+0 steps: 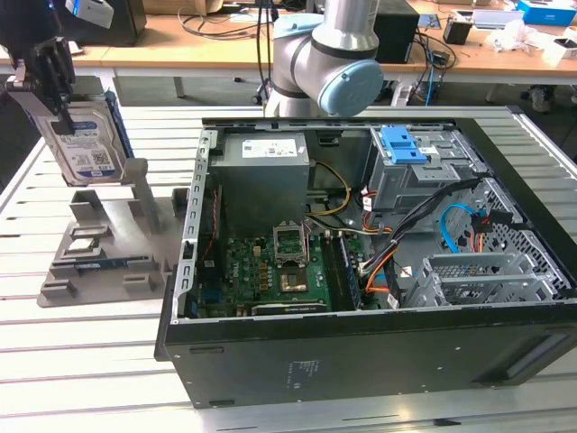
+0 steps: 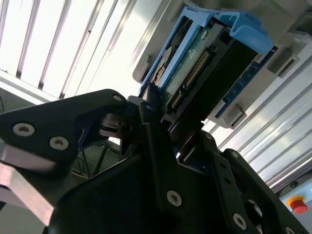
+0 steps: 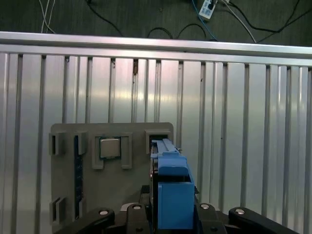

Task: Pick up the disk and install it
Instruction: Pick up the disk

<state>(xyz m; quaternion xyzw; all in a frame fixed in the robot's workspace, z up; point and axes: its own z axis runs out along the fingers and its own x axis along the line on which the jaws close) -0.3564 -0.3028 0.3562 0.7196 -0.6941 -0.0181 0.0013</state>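
The jaws are closed on the disk (image 1: 88,137) and hold it on edge, label facing outward, at the exterior view's far left. Its silver body tilts slightly, with the blue carrier frame along the far side. In the second wrist view the black fingers (image 2: 155,146) clamp the end of the disk (image 2: 195,63), one on each broad face, with its connector row and the blue frame's edge facing up toward the wrist.

The disk hangs over a grey holder (image 1: 99,262) that lies on the slatted metal tabletop (image 1: 81,361). Its lower edge is close above the holder's upright brackets; whether they touch I cannot tell. In the first wrist view the blue frame of the disk (image 3: 170,190) stands above the holder (image 3: 63,195), beside the pocket that keeps a small square silver chip (image 3: 109,147).

To the exterior view's right of the holder lies an open computer case (image 1: 361,361), well apart from the disk. Inside it are a grey power supply box (image 1: 266,158) at the far side, a green mainboard (image 1: 261,275) nearer, and a drive cage with a blue latch (image 1: 403,144) at the far right. The arm (image 1: 329,54) rises behind the case.
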